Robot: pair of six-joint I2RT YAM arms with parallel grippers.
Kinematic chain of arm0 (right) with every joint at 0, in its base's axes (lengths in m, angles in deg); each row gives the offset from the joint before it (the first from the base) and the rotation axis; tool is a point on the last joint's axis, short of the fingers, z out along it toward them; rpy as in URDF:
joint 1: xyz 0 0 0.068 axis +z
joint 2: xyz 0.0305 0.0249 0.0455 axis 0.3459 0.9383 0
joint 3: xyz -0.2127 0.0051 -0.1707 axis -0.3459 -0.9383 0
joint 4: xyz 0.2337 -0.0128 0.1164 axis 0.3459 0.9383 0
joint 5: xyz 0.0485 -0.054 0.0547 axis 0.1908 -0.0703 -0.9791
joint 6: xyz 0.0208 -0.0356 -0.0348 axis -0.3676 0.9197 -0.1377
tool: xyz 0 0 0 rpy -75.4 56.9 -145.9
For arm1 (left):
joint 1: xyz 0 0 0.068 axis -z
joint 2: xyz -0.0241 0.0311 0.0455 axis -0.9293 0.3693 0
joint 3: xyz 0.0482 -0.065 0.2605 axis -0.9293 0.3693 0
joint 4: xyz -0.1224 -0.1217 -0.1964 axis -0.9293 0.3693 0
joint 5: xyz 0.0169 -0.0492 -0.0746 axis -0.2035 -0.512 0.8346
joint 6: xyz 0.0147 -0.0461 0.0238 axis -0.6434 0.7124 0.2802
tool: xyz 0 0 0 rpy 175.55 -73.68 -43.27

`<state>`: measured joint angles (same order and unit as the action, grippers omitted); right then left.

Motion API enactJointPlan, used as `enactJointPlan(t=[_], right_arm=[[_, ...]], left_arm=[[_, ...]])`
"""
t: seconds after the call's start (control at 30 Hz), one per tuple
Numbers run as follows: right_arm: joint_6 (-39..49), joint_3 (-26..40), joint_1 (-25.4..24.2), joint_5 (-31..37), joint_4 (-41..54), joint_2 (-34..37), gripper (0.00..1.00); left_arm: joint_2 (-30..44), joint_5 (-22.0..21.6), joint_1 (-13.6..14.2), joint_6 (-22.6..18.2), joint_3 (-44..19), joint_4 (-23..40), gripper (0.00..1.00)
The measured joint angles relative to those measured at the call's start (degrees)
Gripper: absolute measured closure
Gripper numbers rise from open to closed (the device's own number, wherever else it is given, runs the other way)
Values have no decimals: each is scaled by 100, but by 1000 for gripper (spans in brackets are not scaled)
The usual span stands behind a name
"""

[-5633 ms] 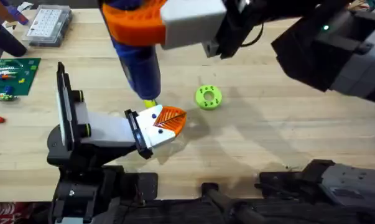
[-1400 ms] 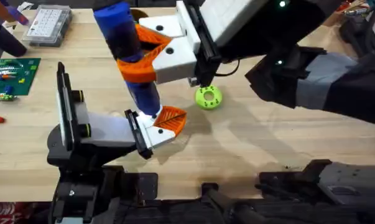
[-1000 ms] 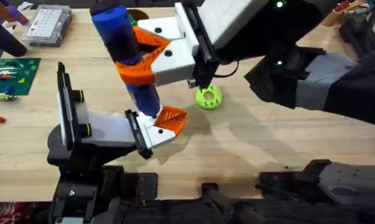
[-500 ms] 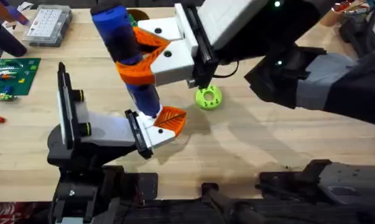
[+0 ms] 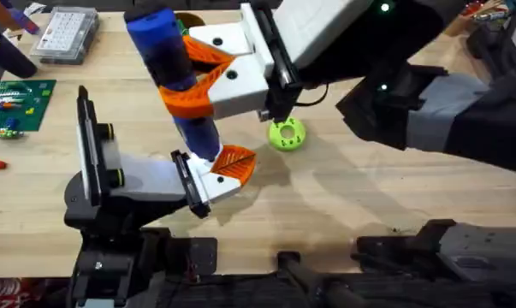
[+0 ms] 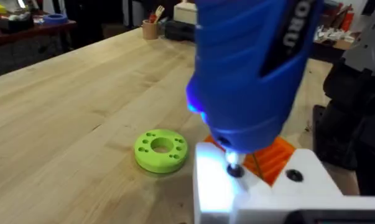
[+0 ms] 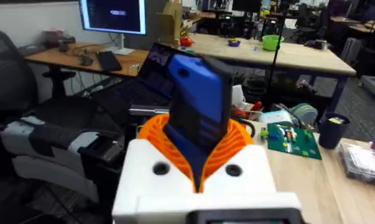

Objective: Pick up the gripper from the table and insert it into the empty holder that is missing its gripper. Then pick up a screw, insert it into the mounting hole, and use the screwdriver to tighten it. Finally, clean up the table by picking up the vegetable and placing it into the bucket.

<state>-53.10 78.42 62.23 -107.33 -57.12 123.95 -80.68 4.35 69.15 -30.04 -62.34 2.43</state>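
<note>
The blue screwdriver (image 5: 179,81) stands nearly upright, and my right gripper (image 5: 187,75) is shut on its body with orange pads on both sides; in the right wrist view the screwdriver (image 7: 199,109) rises between them. Its thin tip rests on a small screw (image 6: 234,169) in the white gripper piece with an orange ribbed pad (image 5: 223,168). That piece sits at the end of my left arm, in its holder (image 5: 187,184). The screwdriver's blue light glows above the screw. A sliver of green and orange beside the screwdriver's top cannot be made out. The vegetable and the bucket are hidden.
A flat green disc with holes (image 5: 287,133) lies just right of the work spot, also in the left wrist view (image 6: 161,149). A clear parts box (image 5: 65,34) and a green circuit board (image 5: 18,103) sit at the far left. Bare wood stretches right of the disc.
Since 5.6 s ago the right gripper has come down with the upright screwdriver over the gripper piece. Over the last second it has barely moved.
</note>
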Motion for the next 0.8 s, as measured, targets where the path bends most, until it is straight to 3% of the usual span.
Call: enactJointPlan(t=[0.17, 0.3, 0.47, 0.63, 0.8], right_arm=[[-68, 271, -10, -9, 349, -4, 980], [75, 1060, -51, 17, 1240, -70, 980], [295, 1848, -59, 26, 1709, -223, 981], [515, 2038, -65, -9, 2133, -356, 981], [971, 2052, -124, 75, 3325, -333, 981]], left_arm=[[0, -1, 2, -3, 0, 4, 997], [0, -4, 2, -3, 0, 4, 997], [2, -4, 2, -3, 0, 4, 997], [0, -2, 2, -3, 0, 4, 997], [0, -4, 2, -3, 0, 4, 997]])
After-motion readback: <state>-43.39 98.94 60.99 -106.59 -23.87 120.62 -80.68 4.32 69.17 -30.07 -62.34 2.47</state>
